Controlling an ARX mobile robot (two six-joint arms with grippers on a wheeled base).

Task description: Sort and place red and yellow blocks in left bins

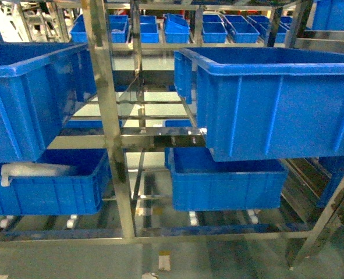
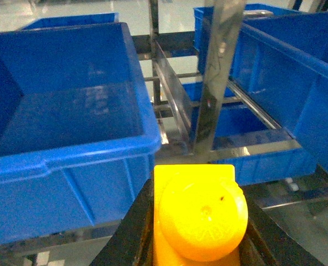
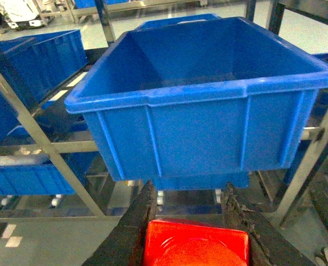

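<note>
The left end effector (image 2: 200,233) grips the glossy orange-yellow studded plastic brick (image 2: 200,219) just before the upper-left blue plastic bin (image 2: 69,149). The right end effector (image 3: 188,233) clamps the bright red plastic brick (image 3: 196,244). Best lift each brick above the rim before releasing.

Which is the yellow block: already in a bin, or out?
Out. The left wrist view shows the yellow block held between the left gripper's fingers, in front of the blue bin, whose visible inside holds nothing.
</note>
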